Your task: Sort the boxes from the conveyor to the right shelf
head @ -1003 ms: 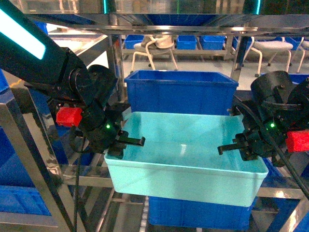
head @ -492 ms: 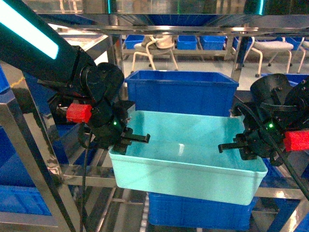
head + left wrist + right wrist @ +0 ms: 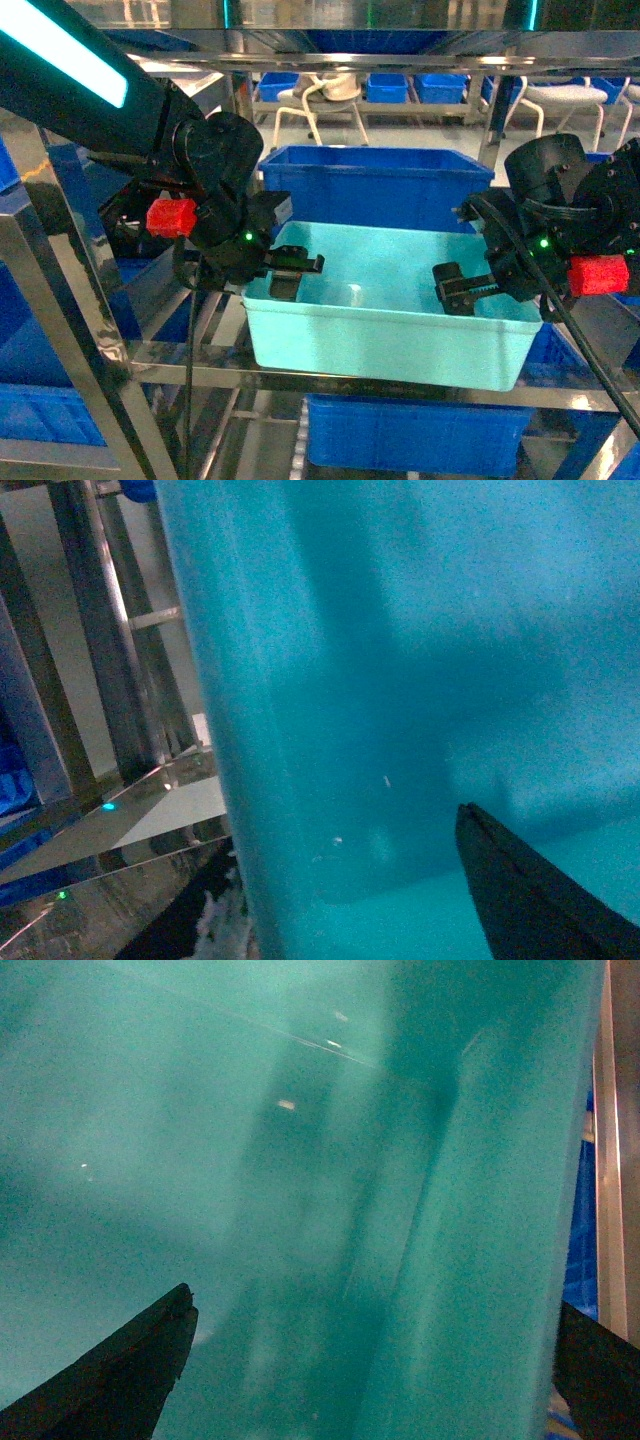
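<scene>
A light turquoise box [image 3: 385, 335] sits on a level of the steel shelf [image 3: 190, 362], in front of a dark blue bin. My left gripper [image 3: 296, 272] straddles the box's left wall [image 3: 250, 730], one finger inside and one outside, jaws apart. My right gripper [image 3: 452, 284] straddles the right wall [image 3: 480, 1260] the same way. In the left wrist view the left gripper [image 3: 340, 865] shows a gap between the inner finger [image 3: 530, 890] and the wall. The right gripper [image 3: 375, 1305] is also wide, its outer finger [image 3: 600, 1370] against the wall. The conveyor is partly in view.
A large dark blue bin [image 3: 375, 185] stands just behind the box and another [image 3: 415, 432] sits on the level below. Steel uprights [image 3: 60, 330] and a top rail [image 3: 350, 45] frame the opening. Chairs [image 3: 320, 95] and more blue bins stand far behind.
Both arms have pushed the turquoise box forward, away from the camera and deeper onto the shelf level. The left gripper moved right and the right gripper moved left with it.
</scene>
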Robot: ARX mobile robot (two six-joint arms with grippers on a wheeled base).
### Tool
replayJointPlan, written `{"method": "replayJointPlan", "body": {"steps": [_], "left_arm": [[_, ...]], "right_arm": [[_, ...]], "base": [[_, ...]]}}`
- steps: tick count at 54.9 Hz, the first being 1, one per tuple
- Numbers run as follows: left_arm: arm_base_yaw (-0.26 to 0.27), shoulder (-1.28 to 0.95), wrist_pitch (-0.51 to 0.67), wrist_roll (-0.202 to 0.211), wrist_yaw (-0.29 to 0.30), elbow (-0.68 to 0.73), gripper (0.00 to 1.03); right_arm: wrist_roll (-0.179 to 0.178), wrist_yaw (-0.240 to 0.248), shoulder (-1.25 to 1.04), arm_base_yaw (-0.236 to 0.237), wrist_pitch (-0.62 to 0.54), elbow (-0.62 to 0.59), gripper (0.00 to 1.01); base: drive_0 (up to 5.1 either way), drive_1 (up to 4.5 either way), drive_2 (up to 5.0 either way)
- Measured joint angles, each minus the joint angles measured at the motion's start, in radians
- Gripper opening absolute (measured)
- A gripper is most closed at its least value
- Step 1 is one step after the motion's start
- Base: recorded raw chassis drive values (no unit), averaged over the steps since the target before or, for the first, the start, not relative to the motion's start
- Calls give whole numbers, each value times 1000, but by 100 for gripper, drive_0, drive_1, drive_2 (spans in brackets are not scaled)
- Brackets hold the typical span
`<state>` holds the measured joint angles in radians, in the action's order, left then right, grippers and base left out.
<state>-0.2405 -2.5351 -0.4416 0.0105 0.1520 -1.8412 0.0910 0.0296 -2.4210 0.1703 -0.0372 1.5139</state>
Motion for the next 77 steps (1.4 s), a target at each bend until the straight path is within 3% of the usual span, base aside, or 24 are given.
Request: {"method": "replayJointPlan", "body": {"steps": [6, 15, 26, 33, 39, 46, 54, 67, 72, 77], "left_arm": [[4, 0, 9, -6, 6, -2, 80], [10, 0, 44, -17, 11, -6, 100], [27, 22, 173, -72, 30, 21, 98], [35, 73, 270, -111, 33, 71, 98], [33, 122, 326, -128, 32, 130, 98], [31, 234, 479, -163, 16, 317, 98], [21, 400, 652, -166, -3, 579, 98], [28, 658, 800, -196, -76, 980, 98], [34, 805, 795, -200, -113, 1123, 98], [38, 931, 763, -212, -159, 1218, 98]], "right_arm": [[8, 3, 0, 1, -30, 10, 98], [13, 31, 0, 3, -107, 10, 98], [14, 92, 37, 7, -254, -42, 98], [-14, 157, 95, 13, -379, -130, 98], [-23, 179, 135, 13, -447, -201, 98], [-11, 194, 202, 12, -599, -347, 98], [35, 209, 300, 11, -773, -538, 98], [69, 216, 533, 13, -964, -877, 98], [81, 218, 689, -4, -951, -1022, 98], [87, 211, 831, -57, -886, -1106, 98]], "base": [[0, 0, 0], [0, 0, 0], [0, 0, 0], [0, 0, 0], [0, 0, 0], [0, 0, 0], [0, 0, 0], [0, 0, 0], [0, 0, 0], [0, 0, 0]]}}
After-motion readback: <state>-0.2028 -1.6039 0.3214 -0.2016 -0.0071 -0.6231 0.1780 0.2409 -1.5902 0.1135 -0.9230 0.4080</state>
